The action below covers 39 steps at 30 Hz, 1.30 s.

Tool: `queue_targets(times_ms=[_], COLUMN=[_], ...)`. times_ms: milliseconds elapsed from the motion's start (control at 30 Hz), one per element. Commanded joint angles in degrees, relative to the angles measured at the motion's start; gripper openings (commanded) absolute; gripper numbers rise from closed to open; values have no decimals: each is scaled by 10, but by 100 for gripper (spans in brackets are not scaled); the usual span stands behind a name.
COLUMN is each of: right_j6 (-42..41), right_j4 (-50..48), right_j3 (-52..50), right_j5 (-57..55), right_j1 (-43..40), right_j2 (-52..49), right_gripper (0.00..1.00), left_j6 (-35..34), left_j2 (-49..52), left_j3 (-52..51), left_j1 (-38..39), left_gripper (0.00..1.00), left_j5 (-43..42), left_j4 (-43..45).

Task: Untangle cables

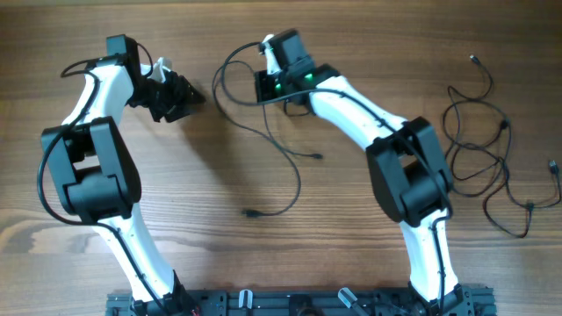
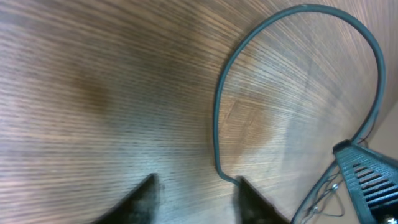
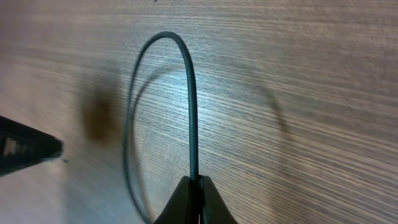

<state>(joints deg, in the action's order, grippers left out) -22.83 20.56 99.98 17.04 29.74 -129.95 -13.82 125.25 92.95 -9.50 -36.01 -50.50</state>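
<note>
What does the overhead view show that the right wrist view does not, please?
Only overhead: both arms, the cable's far run ending in small plugs on the table, and a separate tangle by the right arm. Only right wrist: a close look at the right gripper, jaws shut on the cable. Both: the cable's loop beyond that gripper, and the wooden table.

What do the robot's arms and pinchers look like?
The left arm and right arm are smooth white tubes with chunky black joints and thin black wires. The left gripper and right gripper are black. Green lights glow by the right wrist.
</note>
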Motion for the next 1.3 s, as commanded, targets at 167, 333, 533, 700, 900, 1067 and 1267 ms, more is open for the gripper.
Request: queue_targets(times_ms=[167,333,533,700,900,1067,1267], right_j6=[-43,-41,-42,-42,-43,-43,-43], right_j4=[35,36,27,26,14,13,14], right_j3=[-2,-3,-3,-3,-3,-3,-3], right_j5=[121,130,119,118,104,62,-3], right_j1=[-18,-1,22,29,43,64,90], right_j2=[8,8,8,8,7,7,1], right_gripper=[4,4,4,4,4,10,10], left_j6=[-32,-57,-79,-82,-90,-90,-90], left_j2=[14,21,41,54,56,56,56], left_j3=[-4,-4,-4,-4,-4,-4,-4], left_j1=[46,70,74,62,57,57,55], left_gripper=[25,27,23,22,21,20,19], left_j5=[19,58,89,89,89,88,85], left_j4=[19,26,32,37,36,35,34])
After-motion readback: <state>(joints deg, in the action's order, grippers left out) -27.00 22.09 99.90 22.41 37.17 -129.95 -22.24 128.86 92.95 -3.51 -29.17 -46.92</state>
